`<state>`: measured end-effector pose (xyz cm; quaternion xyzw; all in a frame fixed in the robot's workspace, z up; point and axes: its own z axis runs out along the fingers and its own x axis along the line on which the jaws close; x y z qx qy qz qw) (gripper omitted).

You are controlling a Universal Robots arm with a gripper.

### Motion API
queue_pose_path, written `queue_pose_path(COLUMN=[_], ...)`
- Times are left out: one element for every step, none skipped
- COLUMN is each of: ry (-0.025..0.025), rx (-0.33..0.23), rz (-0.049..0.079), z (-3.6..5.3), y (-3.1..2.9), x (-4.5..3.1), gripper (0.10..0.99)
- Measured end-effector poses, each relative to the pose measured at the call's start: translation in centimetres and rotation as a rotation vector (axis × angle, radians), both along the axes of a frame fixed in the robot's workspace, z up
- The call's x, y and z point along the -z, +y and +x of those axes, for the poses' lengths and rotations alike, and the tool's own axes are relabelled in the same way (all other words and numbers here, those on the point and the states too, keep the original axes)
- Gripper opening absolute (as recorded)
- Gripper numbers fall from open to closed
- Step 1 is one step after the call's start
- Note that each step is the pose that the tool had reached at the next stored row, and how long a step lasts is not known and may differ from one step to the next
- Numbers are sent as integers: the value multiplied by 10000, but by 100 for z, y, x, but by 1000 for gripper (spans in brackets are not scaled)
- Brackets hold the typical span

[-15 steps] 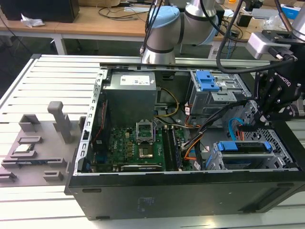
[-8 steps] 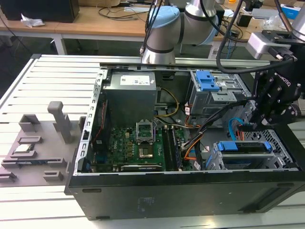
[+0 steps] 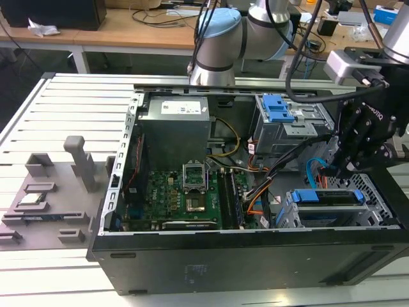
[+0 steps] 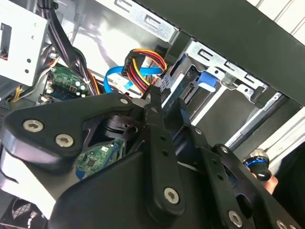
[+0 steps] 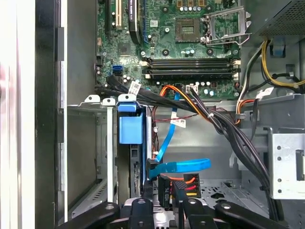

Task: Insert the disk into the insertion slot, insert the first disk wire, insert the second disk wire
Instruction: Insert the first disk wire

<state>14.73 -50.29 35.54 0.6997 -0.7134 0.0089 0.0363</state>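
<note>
The disk lies in the insertion slot, the low perforated cage at the exterior view's right; its blue carrier shows in the first wrist view. My gripper hangs just above the disk's rear end. Its fingers are apart near the black plug of the first disk wire, whose orange, red and black leads rise behind the fingertips. The second disk wire, light blue, loops beside the plug, its dark end lying against the disk's rear edge. Whether that end is seated I cannot tell.
A taller cage with a blue latch stands behind the slot. A thick black cable bundle and a flat orange cable cross between the motherboard and the cages. The power supply sits at the back.
</note>
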Motion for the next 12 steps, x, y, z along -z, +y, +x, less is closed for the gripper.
queue_pose_path(ry=[0, 0, 0, 0, 0, 1, 0, 0, 0, 1, 0, 0], rx=[-1, 0, 0, 0, 0, 0, 0, 0, 0, 0, 0, 0], rz=[-37, -40, -40, -39, -39, -39, -39, -38, -38, -39, -39, -35], z=[-2, -2, -2, -2, -2, -2, -2, -2, -2, -2, -2, -2], y=[0, -1, -1, 0, 0, 0, 0, 0, 0, 0, 0, -12], x=[18, 18, 18, 19, 20, 20, 21, 21, 21, 21, 22, 24], gripper=[302, 302, 302, 302, 286, 286, 220, 169, 169, 169, 169, 169])
